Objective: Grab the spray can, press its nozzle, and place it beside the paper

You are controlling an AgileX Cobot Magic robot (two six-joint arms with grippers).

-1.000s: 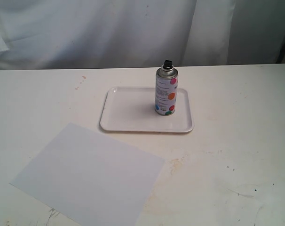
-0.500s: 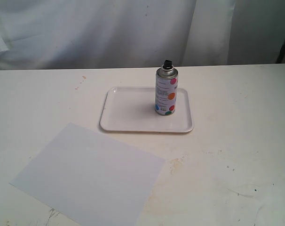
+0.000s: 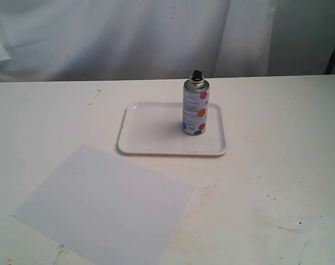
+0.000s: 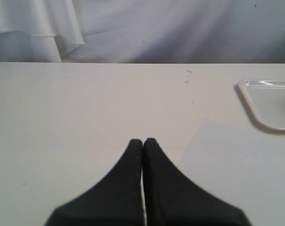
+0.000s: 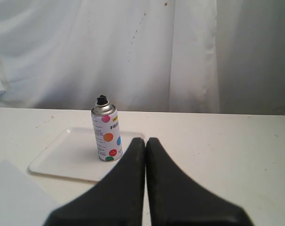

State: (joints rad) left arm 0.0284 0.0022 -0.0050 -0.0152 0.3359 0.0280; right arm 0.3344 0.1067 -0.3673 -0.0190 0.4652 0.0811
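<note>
The spray can [image 3: 195, 107] stands upright on the right part of a white tray [image 3: 151, 138], its black nozzle [image 3: 197, 74] on top. The right wrist view also has the spray can [image 5: 106, 135] and its nozzle [image 5: 101, 99]. The paper [image 3: 106, 204] lies flat at the table's front left, and its corner [image 4: 241, 174] shows in the left wrist view. Neither arm appears in the exterior view. My left gripper [image 4: 143, 141] is shut with nothing in it, over bare table beside the paper's edge. My right gripper [image 5: 146, 140] is shut and holds nothing, well short of the can.
The white rimmed tray [image 5: 62, 160] sits mid-table, and its corner [image 4: 269, 106] shows in the left wrist view. A white curtain [image 3: 156, 38] hangs behind the table's far edge. The table top [image 3: 278, 165] is cream with small stains.
</note>
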